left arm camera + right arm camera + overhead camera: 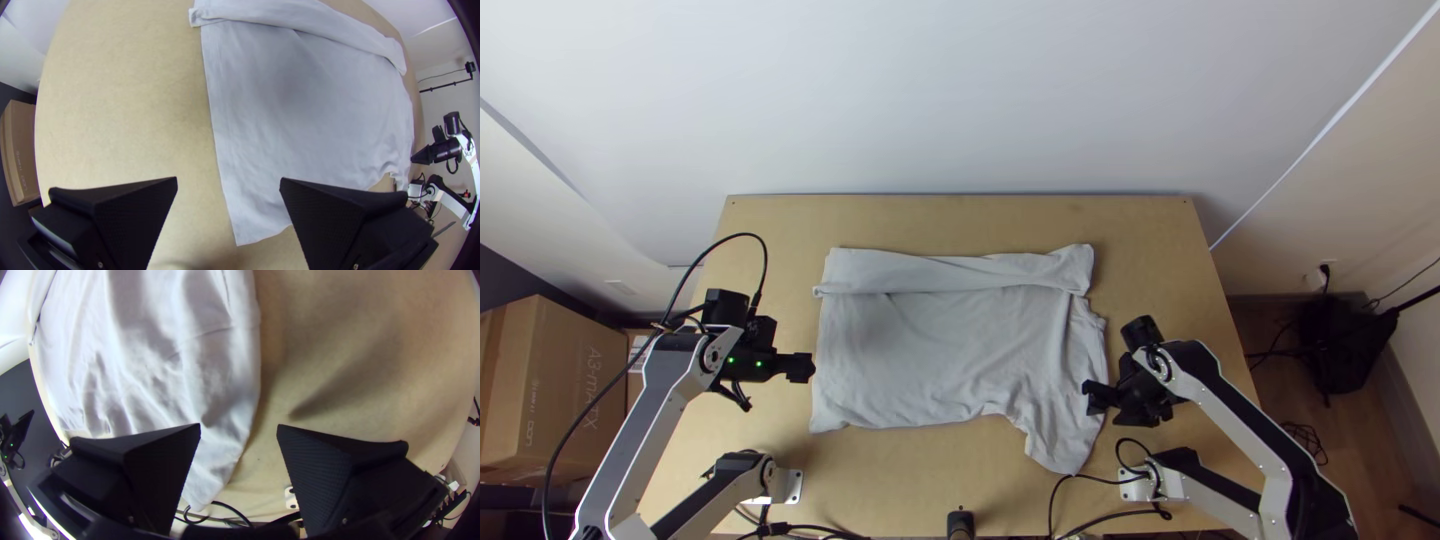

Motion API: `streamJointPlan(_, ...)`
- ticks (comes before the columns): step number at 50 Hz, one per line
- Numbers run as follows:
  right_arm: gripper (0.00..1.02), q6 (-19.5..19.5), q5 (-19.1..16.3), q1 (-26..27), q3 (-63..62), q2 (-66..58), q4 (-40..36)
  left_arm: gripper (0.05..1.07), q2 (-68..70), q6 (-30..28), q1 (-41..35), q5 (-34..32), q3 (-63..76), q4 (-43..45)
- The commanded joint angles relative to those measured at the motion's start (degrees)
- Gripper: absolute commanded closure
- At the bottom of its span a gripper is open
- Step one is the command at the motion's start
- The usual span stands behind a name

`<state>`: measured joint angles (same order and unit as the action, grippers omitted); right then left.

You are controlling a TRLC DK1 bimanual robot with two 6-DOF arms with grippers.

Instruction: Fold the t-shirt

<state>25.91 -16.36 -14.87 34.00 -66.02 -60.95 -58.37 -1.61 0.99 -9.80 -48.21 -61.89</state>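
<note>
The light grey t-shirt (930, 345) lies on the table with its far side folded over in a long strip; a sleeve juts toward the near edge at its right. My left gripper (802, 367) is at the shirt's left edge in the top view. In the left wrist view the left gripper (228, 182) stands open above the t-shirt (310, 100) hem, holding nothing. By the shirt's right edge, near the sleeve, is my right gripper (1092, 397). The right wrist view has the right gripper (239, 430) open, nothing between its fingers, with the t-shirt (150, 355) edge below.
The wooden table (960, 210) shows bare wood around the shirt. Black cables (1100, 505) run along the near edge at the right, and a small black object (960, 524) stands at the near edge's middle. A cardboard box (560, 390) is beyond the left side.
</note>
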Motion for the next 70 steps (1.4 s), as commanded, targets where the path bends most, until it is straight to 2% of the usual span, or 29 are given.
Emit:
streamJointPlan(1,0.45,0.0,-1.0,-2.3,-1.0,-3.1,-0.3,0.09,0.9,-1.4,-0.3,0.8,1.5,-1.2)
streamJointPlan(5,0.49,-0.4,-1.0,-3.9,-1.1,-4.1,-0.3,0.09,1.3,-2.6,-0.4,1.0,2.2,-1.9)
streamJointPlan(16,0.98,-3.3,-1.1,-5.5,-1.4,-3.9,0.5,0.09,1.7,-8.1,-3.3,1.8,4.3,-8.0)
streamJointPlan(17,1.00,-3.4,-1.1,-5.5,-1.3,-3.9,0.5,0.09,1.6,-8.6,-3.7,1.8,4.6,-8.7)
streamJointPlan(30,1.00,-3.4,-1.1,-5.5,-1.0,-2.5,0.5,0.09,-1.7,-9.6,-11.6,4.8,6.1,-11.5)
streamJointPlan(53,1.00,-3.3,-1.1,-5.3,-0.3,-0.9,0.4,0.09,-14.8,-1.8,-26.8,9.4,5.8,-10.8)
streamJointPlan(64,1.00,-3.2,-1.1,-5.3,0.0,0.4,0.1,0.11,-19.0,-0.2,-29.2,10.6,6.3,-8.9)
streamJointPlan(70,1.00,-3.1,-1.1,-5.3,0.6,0.8,-0.4,0.20,-19.9,-0.2,-30.9,10.6,6.5,-8.3)
